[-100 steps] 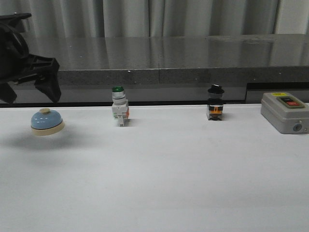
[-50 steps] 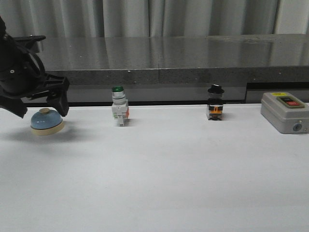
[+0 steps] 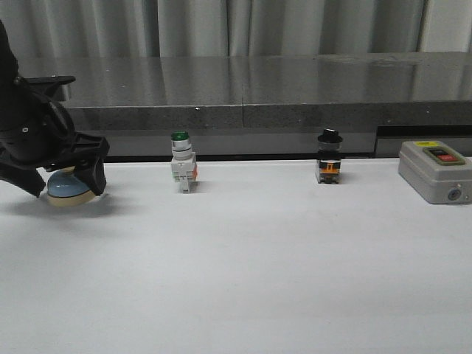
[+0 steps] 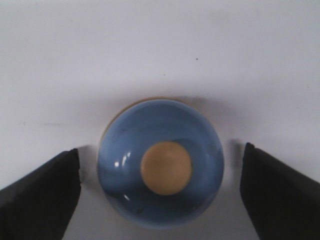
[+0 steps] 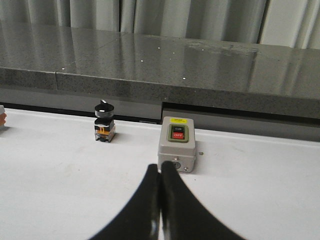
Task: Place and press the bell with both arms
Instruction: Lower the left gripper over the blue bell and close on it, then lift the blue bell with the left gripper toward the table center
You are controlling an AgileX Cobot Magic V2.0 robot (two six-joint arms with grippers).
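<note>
The light-blue bell [image 3: 71, 189] with its cream button stands on the white table at the far left. My left gripper [image 3: 65, 183] is down over it, open, one black finger [image 3: 95, 175] on each side. In the left wrist view the bell [image 4: 160, 200] lies between the fingers [image 4: 42, 192], with a narrow gap of table on both sides, so the left gripper [image 4: 161, 167] does not touch it. My right gripper [image 5: 160, 169] is shut on nothing and hovers in front of the grey box; it does not show in the front view.
A green-capped white switch [image 3: 182, 171] and a black-knobbed switch [image 3: 329, 158] stand along the table's back edge. The grey box with a red button [image 3: 435, 171] sits at the far right. A dark stone ledge [image 3: 280, 88] runs behind them.
My left gripper came in from the upper left and dropped down around the bell. The bell has stayed in place.
</note>
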